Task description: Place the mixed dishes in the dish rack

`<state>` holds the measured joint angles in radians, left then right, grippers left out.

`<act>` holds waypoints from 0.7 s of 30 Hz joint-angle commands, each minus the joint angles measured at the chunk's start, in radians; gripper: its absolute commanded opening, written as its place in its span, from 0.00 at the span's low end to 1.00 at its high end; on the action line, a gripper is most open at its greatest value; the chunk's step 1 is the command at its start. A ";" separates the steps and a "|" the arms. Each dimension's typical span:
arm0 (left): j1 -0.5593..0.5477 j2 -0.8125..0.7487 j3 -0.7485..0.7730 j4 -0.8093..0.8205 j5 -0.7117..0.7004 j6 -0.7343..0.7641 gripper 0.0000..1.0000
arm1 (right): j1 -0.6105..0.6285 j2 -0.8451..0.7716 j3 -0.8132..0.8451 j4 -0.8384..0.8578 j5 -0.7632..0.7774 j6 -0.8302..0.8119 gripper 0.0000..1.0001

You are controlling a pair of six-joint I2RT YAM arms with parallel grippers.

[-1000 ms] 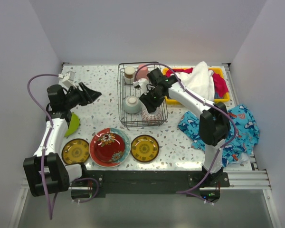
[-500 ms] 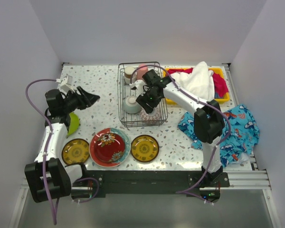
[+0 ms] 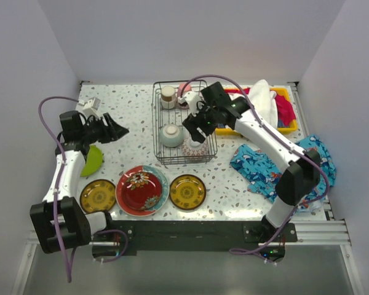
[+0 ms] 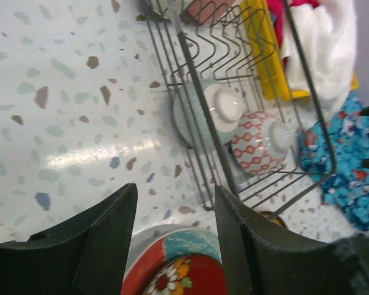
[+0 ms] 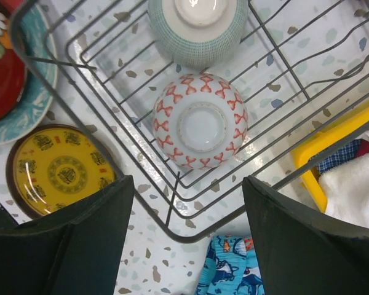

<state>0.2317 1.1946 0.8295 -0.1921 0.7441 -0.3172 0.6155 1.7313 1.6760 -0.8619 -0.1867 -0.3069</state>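
Observation:
The dish rack (image 3: 184,163) stands at the table's middle back. In it are a pale green bowl (image 3: 171,135), a red-patterned bowl (image 3: 194,150), a cream-and-tan cup (image 3: 168,96) and a pink cup (image 3: 184,90). My right gripper (image 3: 197,128) hangs open and empty over the rack's right front corner, with the upturned patterned bowl (image 5: 201,121) below it. My left gripper (image 3: 114,128) is open and empty, left of the rack. The red teal-rimmed plate (image 3: 142,190), two amber plates (image 3: 98,195) (image 3: 187,192) and the lime-green plate (image 3: 92,161) lie on the table.
A yellow bin (image 3: 284,127) with white and red cloths stands right of the rack. The blue fish-print cloth (image 3: 277,166) lies at the front right. In the left wrist view the red plate (image 4: 172,273) lies under the open fingers (image 4: 240,246).
My right gripper has lifted off the patterned bowl, which stays in the rack, and its arm's elbow has swung right. My left gripper has shifted only slightly.

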 commanded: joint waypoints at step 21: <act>0.034 0.276 0.315 -0.509 -0.399 0.744 0.55 | -0.034 -0.026 -0.117 0.393 -0.125 0.220 0.75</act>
<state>0.2554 1.4605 1.1358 -0.6743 0.2657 0.3470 0.5877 1.7363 1.5734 -0.5091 -0.2844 -0.0971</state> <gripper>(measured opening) 0.553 0.749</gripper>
